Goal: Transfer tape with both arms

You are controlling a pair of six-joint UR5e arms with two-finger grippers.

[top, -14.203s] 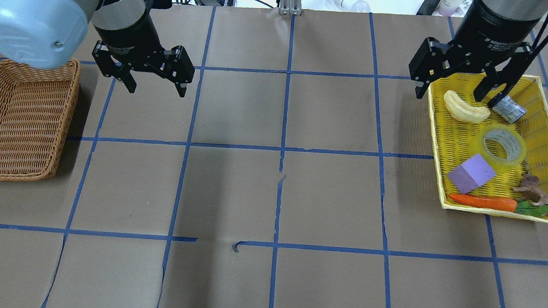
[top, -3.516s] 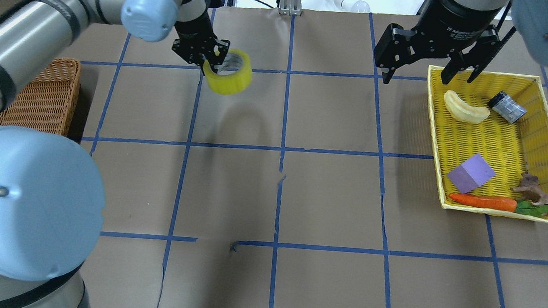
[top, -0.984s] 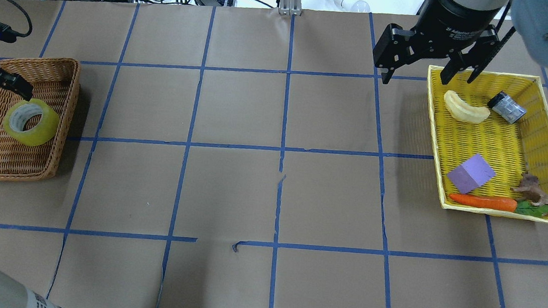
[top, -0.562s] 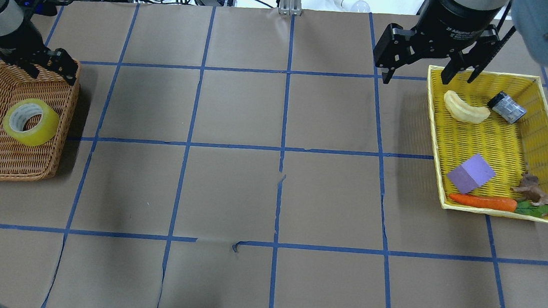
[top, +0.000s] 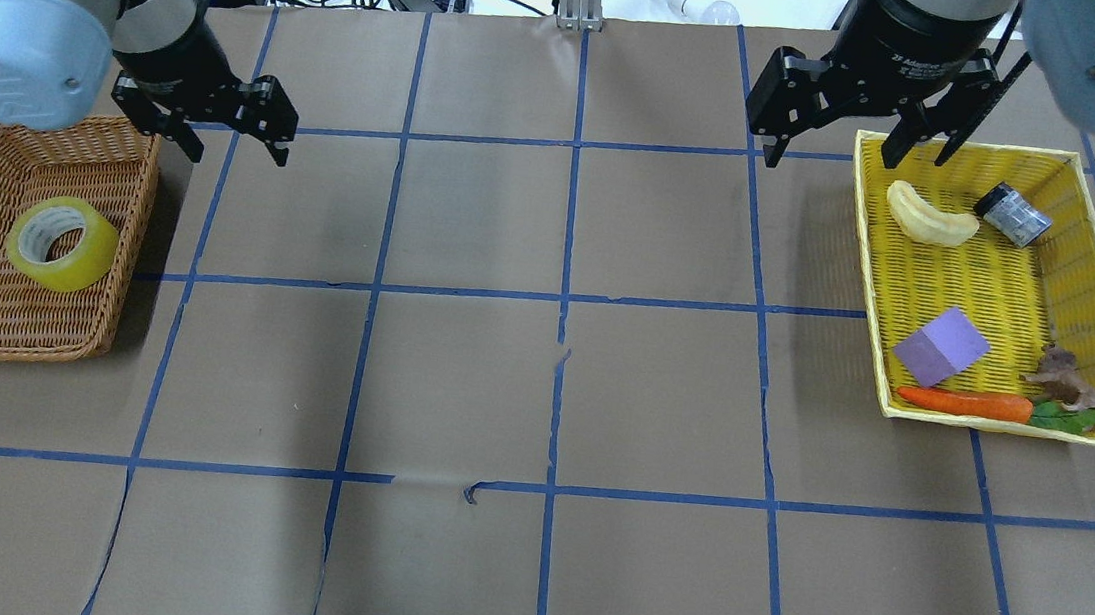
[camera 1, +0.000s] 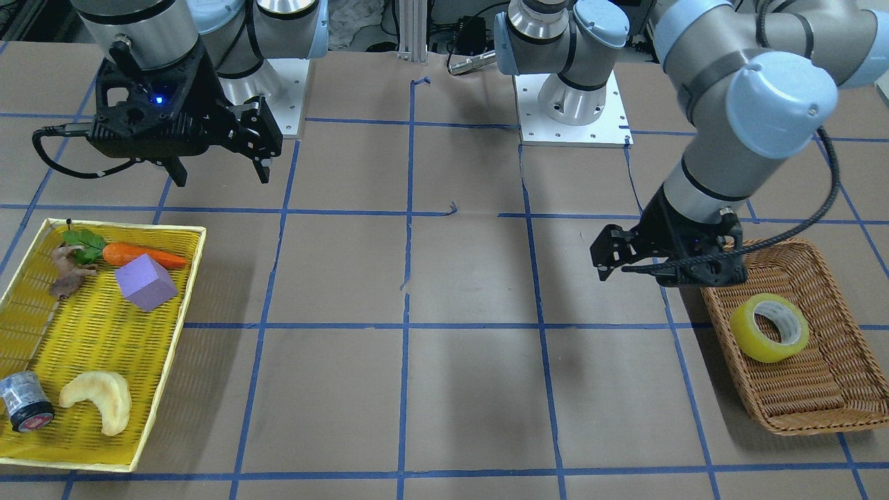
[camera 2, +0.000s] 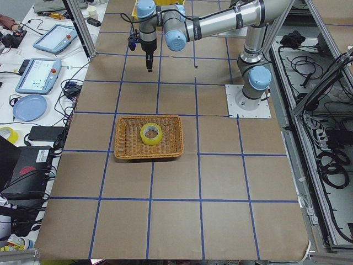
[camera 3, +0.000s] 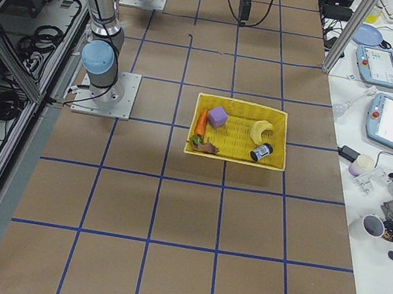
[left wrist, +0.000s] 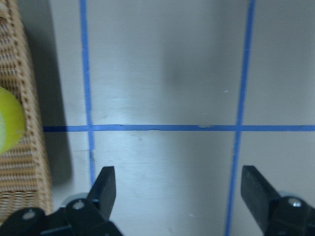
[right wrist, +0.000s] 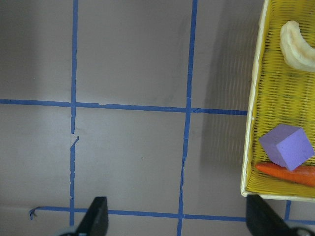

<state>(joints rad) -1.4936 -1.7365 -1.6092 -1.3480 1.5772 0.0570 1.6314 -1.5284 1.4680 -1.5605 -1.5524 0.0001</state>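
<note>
The yellow tape (top: 61, 244) lies flat in the brown wicker basket (top: 140, 208) at the table's left end. It also shows in the front view (camera 1: 769, 327), in the left exterior view (camera 2: 150, 133), and as a yellow edge in the left wrist view (left wrist: 10, 125). My left gripper (top: 236, 149) is open and empty, just beyond the basket's far right corner, above bare table (left wrist: 179, 189). My right gripper (top: 833, 154) is open and empty, hovering by the far left corner of the yellow tray (top: 868, 268).
The yellow tray holds a banana-shaped piece (top: 930, 219), a grey cylinder (top: 1014, 214), a purple block (top: 942, 348), a carrot (top: 965, 403) and a small toy animal (top: 1063, 382). Cables and devices lie beyond the table's far edge.
My left gripper has let go of the tape, risen out of the basket and moved right and farther away, open. The tape stays in the basket. The right arm has not moved.
</note>
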